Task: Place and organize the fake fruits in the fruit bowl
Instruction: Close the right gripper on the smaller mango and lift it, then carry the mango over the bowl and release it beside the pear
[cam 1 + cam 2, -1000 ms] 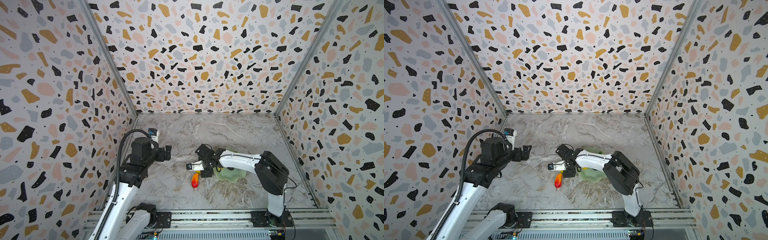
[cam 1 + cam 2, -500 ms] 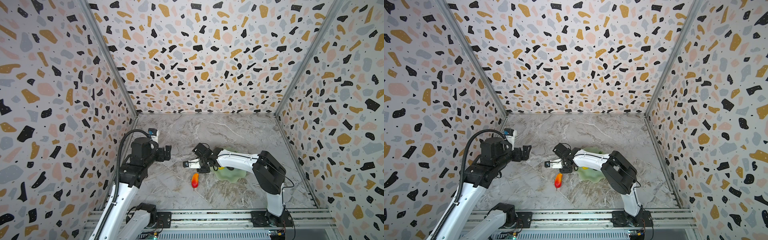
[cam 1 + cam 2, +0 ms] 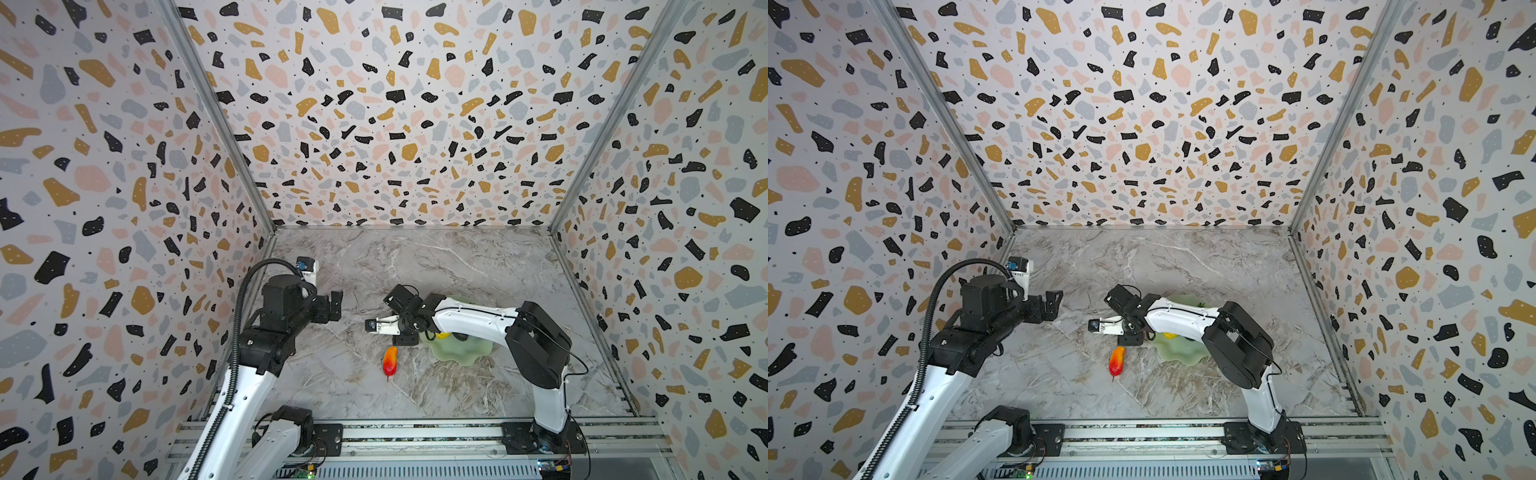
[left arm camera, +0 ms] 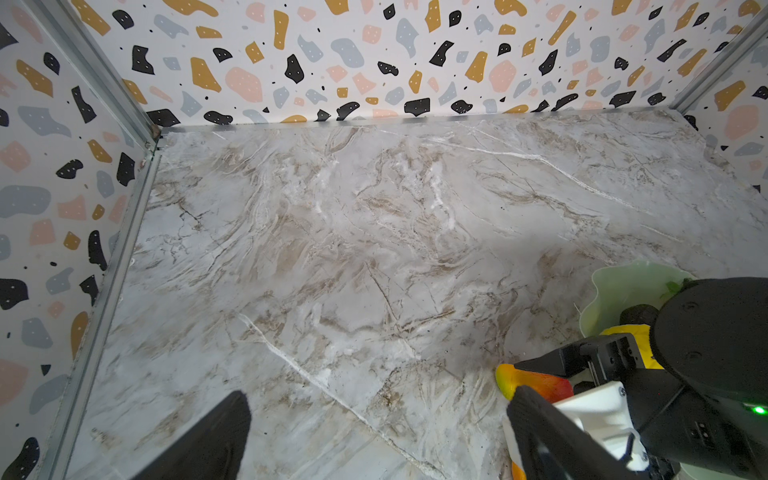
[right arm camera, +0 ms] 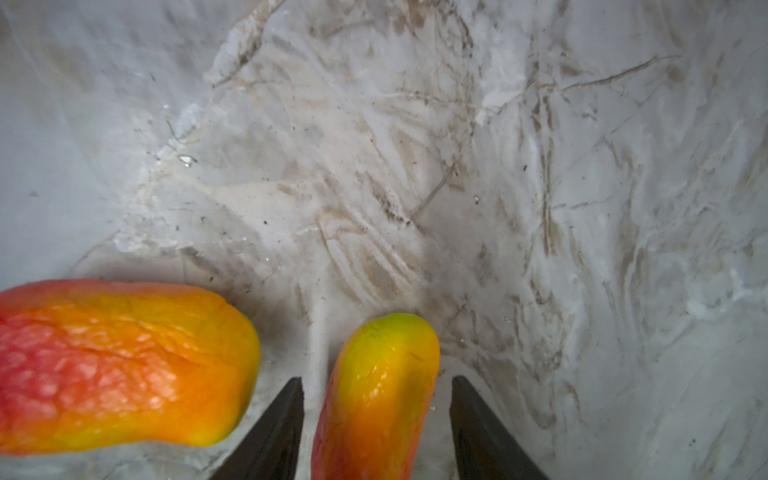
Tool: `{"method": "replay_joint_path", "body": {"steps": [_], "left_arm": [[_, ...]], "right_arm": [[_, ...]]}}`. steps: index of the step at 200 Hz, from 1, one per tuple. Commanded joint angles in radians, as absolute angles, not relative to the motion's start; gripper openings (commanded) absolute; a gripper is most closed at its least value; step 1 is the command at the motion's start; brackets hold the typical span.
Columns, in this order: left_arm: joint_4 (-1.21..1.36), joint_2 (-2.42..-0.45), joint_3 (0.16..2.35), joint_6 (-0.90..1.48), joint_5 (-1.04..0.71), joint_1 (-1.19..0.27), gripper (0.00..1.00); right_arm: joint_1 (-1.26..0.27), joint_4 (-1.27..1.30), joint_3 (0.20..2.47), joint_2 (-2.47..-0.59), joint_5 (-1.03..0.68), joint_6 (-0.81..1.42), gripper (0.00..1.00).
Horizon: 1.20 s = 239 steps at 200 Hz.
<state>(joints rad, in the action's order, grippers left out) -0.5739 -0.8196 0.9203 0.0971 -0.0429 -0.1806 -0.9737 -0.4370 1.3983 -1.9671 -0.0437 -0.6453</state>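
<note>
Fingers of the right arm [image 5: 282, 424]: parted, straddling a red-orange fruit [image 5: 378, 386] with slim gaps either side, not yet clamped; seemingly lined up across its narrow width for a firm pinch. Rests on the worktop [image 5: 415, 166] at 9 o'clock of the fruit bowl [image 3: 465, 357], itself already holding a yellow fruit [image 3: 443, 333]; second red-orange fruit [image 3: 390, 360] loose at 8 o'clock. Left fingers [image 4: 216, 436]: spread wide, empty, parked well away at 9 o'clock, likely leaving room.

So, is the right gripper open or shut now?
Open: the right gripper straddles the red-orange fruit, gaps showing at both fingers.
</note>
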Motion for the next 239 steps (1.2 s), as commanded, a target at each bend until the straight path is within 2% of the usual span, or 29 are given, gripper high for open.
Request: {"method": "replay_joint_path", "body": {"steps": [1, 32, 53, 82, 94, 149, 178, 239], "left_arm": [[-0.545, -0.82, 0.925, 0.088, -0.041, -0.186, 1.0], [-0.544, -0.82, 0.922, 0.089, -0.039, -0.186, 1.0], [-0.549, -0.818, 0.923, 0.092, -0.037, -0.186, 1.0], [-0.557, -0.815, 0.932, 0.097, -0.029, -0.186, 1.0], [-0.558, -0.809, 0.932, 0.098, -0.029, -0.186, 1.0], [-0.553, -0.797, 0.93, 0.092, -0.031, -0.185, 0.99], [-0.523, -0.798, 0.908, 0.099, -0.048, -0.186, 1.0], [-0.52, -0.79, 0.919, 0.095, -0.048, -0.186, 1.0]], "right_arm": [[-0.973, -0.486, 1.434, -1.991, -0.02, -0.592, 0.6], [-0.968, -0.515, 1.458, -2.018, -0.024, -0.579, 0.55], [-0.965, -0.513, 1.454, -2.02, -0.037, -0.579, 0.44], [-0.962, -0.511, 1.457, -2.013, -0.052, -0.58, 0.21], [-0.961, -0.52, 1.468, -2.004, -0.049, -0.584, 0.15], [-0.961, -0.52, 1.463, -1.848, -0.063, -0.572, 0.06], [-0.949, -0.477, 1.373, -1.703, -0.088, -0.551, 0.02], [-0.906, -0.529, 1.125, -1.469, -0.017, -0.464, 0.02]]}}
